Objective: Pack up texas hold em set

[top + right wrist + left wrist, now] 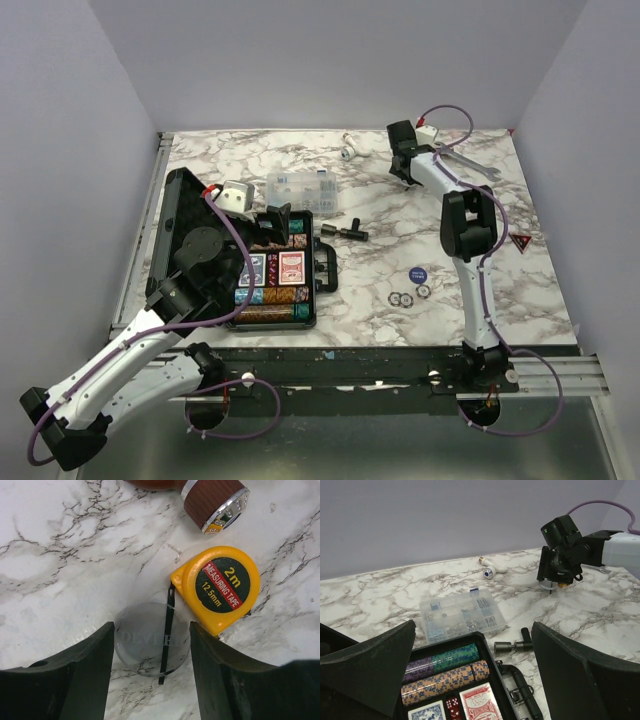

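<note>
The right gripper (150, 628) is lowered at the far side of the marble table (520, 290). Its fingers are closed on either side of a clear round disc (140, 642) with faint lettering, probably a stray button of the set and the thing now gripped. The disc is held clear of the yellow tape measure (220, 587), whose black strap lies on the table beneath the disc. The left gripper (474, 625) hangs with its fingers wide apart and holding nothing above the open black case (300, 322), apparently waiting to receive or close. In the case are rows of poker chips (445, 677), a blue deck (427, 712), a red deck (480, 705) and red dice (452, 707) between them. A blue button (417, 273) and three small round buttons (405, 298) lie loose on the table, well apart from the case. The clear compartment box (460, 615) holds small hardware.
</note>
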Available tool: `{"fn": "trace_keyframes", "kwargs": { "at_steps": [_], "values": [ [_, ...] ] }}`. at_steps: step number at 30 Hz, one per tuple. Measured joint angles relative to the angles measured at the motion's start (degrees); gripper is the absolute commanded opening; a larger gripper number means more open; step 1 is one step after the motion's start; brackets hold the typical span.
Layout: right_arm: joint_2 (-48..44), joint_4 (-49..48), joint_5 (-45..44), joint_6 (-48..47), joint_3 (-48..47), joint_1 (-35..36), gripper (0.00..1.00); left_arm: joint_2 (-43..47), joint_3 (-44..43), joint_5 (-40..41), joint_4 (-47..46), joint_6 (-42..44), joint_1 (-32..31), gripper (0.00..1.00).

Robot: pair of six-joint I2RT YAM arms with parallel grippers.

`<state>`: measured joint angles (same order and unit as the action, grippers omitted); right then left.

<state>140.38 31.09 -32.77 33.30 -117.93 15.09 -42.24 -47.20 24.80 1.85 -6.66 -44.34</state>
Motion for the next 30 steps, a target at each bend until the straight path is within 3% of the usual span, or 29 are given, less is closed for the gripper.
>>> {"fn": "trace_keyframes", "kwargs": {
  "at_steps": [4, 9, 14, 18, 23, 30],
  "values": [
    [-3.2, -0.8, 0.0, -2.9, 2.6, 1.0, 0.28, 0.0, 0.0, 0.0, 0.0, 0.0, 0.0, 0.98],
    [-18.3, -5.0, 2.3, -5.4, 17.9, 5.8, 0.27, 0.3, 0.0, 0.5, 0.0, 0.2, 0.0, 0.98],
    [-34.8, -16.2, 10.5, -10.7, 37.2, 17.9, 0.27, 2.4, 0.2, 4.3, -0.6, 0.9, 0.0, 0.99],
    [-39.6, -24.2, 18.7, -13.1, 46.7, 28.5, 0.27, 6.6, 1.8, 8.6, -3.1, 1.6, 0.0, 0.98],
    [-39.1, -27.8, 24.6, -14.3, 48.8, 36.1, 0.27, 11.5, 4.8, 12.4, -7.4, 2.9, 0.0, 0.98],
    [-31.4, -28.0, 25.0, -14.3, 40.9, 40.6, 0.27, 10.8, 5.0, 13.7, -8.7, 3.5, 0.0, 0.98]
  ]
}}
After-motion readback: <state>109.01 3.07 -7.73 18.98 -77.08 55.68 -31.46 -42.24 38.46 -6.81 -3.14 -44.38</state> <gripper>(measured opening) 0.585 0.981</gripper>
